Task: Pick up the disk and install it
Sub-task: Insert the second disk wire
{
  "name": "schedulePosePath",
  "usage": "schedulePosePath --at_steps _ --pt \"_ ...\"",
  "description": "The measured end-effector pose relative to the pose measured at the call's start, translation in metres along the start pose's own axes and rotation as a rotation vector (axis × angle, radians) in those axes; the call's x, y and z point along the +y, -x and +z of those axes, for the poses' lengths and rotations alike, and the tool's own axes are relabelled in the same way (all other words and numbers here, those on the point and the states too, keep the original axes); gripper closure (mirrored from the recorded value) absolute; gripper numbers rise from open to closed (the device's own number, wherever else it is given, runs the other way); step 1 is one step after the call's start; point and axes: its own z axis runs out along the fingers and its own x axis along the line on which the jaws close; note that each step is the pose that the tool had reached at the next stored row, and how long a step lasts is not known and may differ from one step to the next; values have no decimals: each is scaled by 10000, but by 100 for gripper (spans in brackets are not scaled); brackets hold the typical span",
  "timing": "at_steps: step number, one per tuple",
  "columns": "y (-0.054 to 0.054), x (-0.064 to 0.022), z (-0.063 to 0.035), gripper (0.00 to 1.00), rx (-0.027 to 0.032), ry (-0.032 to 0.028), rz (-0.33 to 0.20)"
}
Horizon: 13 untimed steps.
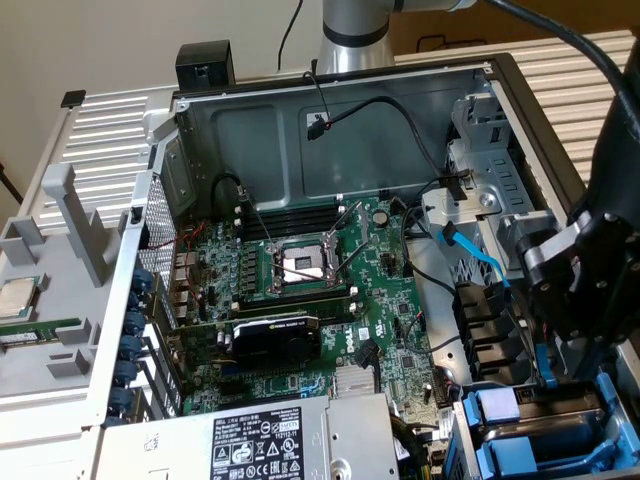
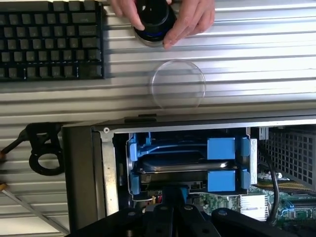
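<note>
Exterior view: an opened computer case (image 1: 330,100) is lying on a ribbed metal worktop (image 1: 105,135), motherboard (image 1: 300,290) facing up. The arm's black gripper (image 1: 585,290) is hanging over the case's edge at the exterior view's right, above the drive bays. Its pincer is sitting closed down narrow; whether anything is caught in it cannot be told. The disk (image 1: 500,405), in its bright blue carrier, is sitting in the drive bay at the case's corner at the exterior view's lower right, just below the gripper. A light blue cable (image 1: 470,255) is running from the bay area toward the board. A grey power-supply box (image 1: 270,440) with a printed label is lying along the case's near edge. A small silver chip (image 1: 15,298) is resting on a grey tray (image 1: 60,340) beside the case, at the worktop's edge on the exterior view's left.

Wrist view: the gripper (image 2: 173,210) is showing as dark fingers reaching in from the bottom edge toward the blue carrier; contact is not evident. The disk (image 2: 173,165) is lying flat between the carrier's blue rails, inside the bay at the case's edge. Beyond the case, on the ribbed worktop, a clear round disc (image 2: 177,85) is lying flat. A person's hand (image 2: 190,19) is gripping a black cylindrical object (image 2: 150,19) near a black keyboard (image 2: 49,39).
</note>
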Motion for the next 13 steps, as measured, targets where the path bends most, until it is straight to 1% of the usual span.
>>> schedulePosePath --at_steps 2,4,7,13 --pt "-1 -1 -42 89 -10 5 11" --pt "0 -3 -105 89 -16 8 24" --pt "2 -8 -226 89 -18 9 35" --pt "6 -27 -499 89 -17 18 63"
